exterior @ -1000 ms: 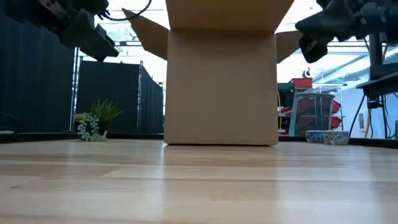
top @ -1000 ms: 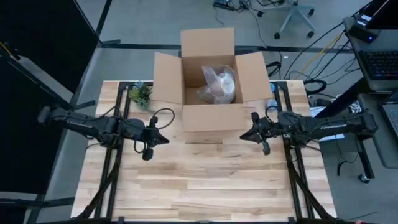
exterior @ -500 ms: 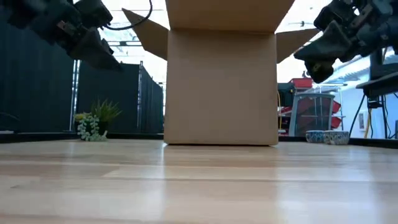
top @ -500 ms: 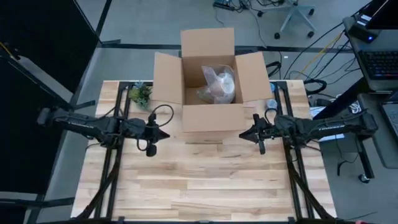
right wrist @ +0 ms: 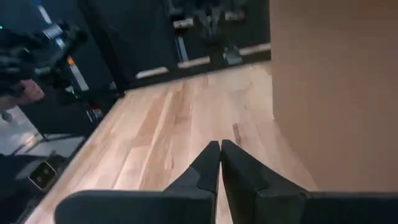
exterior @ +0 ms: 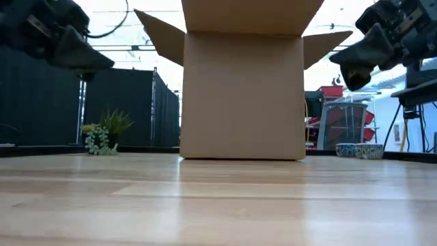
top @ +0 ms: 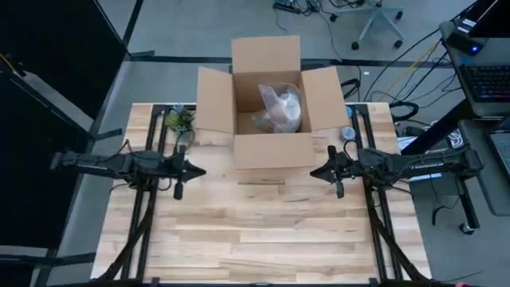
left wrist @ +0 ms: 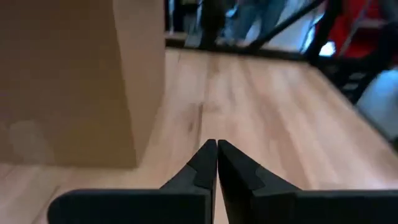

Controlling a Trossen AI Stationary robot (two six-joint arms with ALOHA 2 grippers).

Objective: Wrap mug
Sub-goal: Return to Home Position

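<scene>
Because the wrapped mug lies inside the open cardboard box at the far edge of the worktop, a hold would likely come from above, across its thick middle. The wrap looks soft and slippery, the mug beneath breakable. Left tool and right tool hover clenched and empty, flanking the box's front.

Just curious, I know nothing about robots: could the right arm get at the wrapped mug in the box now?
Probably yes, from above. The box is open on top and nothing covers the mug. The right arm is outside the front wall, jaws shut, so it would have to lift over it.
</scene>
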